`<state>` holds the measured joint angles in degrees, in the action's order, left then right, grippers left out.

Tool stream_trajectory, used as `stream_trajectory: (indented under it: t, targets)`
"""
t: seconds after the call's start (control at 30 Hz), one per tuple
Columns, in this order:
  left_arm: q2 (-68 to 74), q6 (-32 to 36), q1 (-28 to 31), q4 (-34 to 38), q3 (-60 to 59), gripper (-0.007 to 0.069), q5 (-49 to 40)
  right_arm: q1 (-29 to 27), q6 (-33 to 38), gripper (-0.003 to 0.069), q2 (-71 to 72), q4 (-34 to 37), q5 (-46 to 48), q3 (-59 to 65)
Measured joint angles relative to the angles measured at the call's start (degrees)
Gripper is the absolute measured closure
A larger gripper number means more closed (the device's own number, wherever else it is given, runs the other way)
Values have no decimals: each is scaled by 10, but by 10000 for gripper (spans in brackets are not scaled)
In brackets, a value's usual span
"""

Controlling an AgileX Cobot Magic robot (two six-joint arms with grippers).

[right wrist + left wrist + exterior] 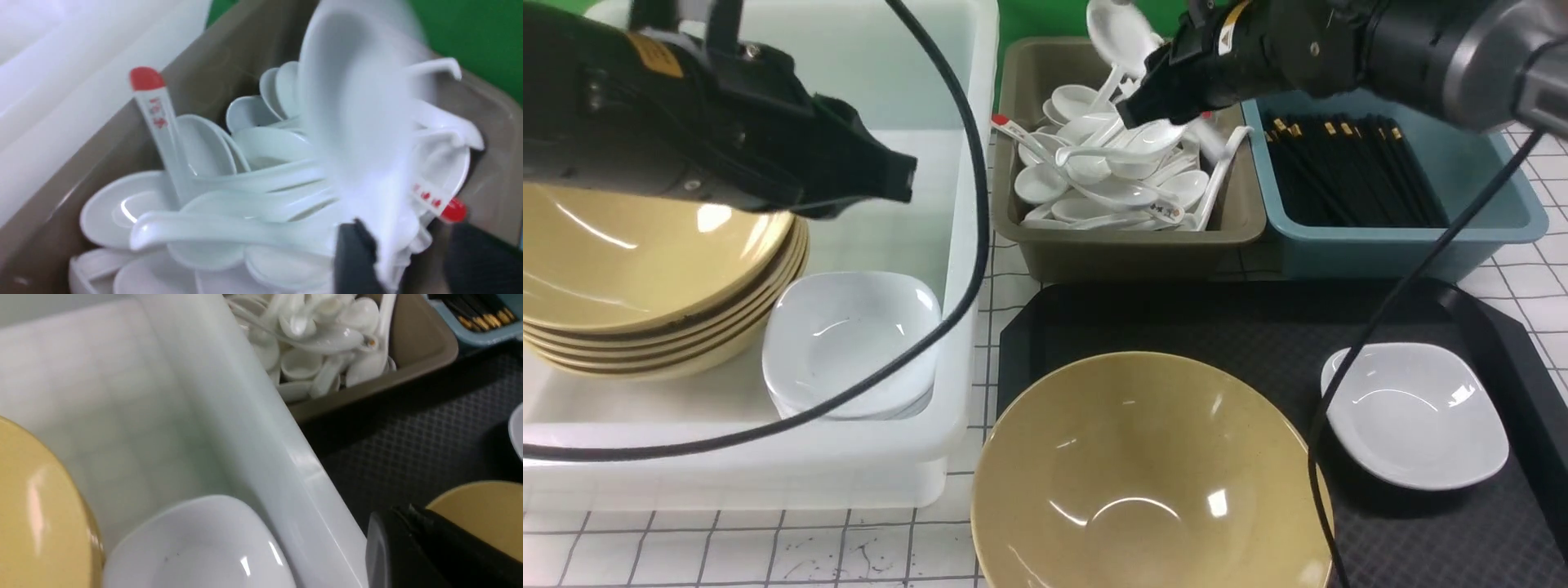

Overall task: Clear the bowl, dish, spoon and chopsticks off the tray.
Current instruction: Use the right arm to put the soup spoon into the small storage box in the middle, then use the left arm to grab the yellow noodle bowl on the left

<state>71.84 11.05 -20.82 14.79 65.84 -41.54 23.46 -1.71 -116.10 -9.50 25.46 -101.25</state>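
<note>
Left gripper hangs at the left of the front view over the white tub, its fingers pressed together and holding nothing.

Nearest, at the bottom centre, the yellow bowl sits empty on the lower left part of the black tray. The white dish lies on the tray's right side, close beside the bowl.

At left, inside the tub, a stack of yellow bowls stands just beside nested white dishes.

Further back, at top centre, the olive bin holds a pile of white spoons. Above it the right gripper has its fingers spread. The spoon stands blurred between them, scoop upward; whether a finger touches it I cannot tell.

At upper right, black chopsticks lie in the blue bin.
</note>
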Motion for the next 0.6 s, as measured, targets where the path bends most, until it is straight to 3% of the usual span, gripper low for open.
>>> stream_trajectory:
  t: [0.1,0.17,0.3,0.43,0.5,0.57,0.6]
  targets:
    - [4,44,-20,5,2,629,-18,0,-25,83,3,1,64,-27]
    - [9,70,-36,6,14,624,-39,1,-17,26,13,2,121,-54]
    - [59,88,-76,8,73,576,-121,1,42,0,55,7,273,-113]
    - [149,90,-106,11,154,449,-200,1,104,103,95,25,411,-133]
    - [198,102,-115,12,182,373,-215,1,115,203,120,31,445,-113]
    - [257,121,-128,11,208,263,-220,1,121,351,160,38,457,-68]
    - [261,124,-129,10,210,254,-220,1,121,376,169,39,457,-63]
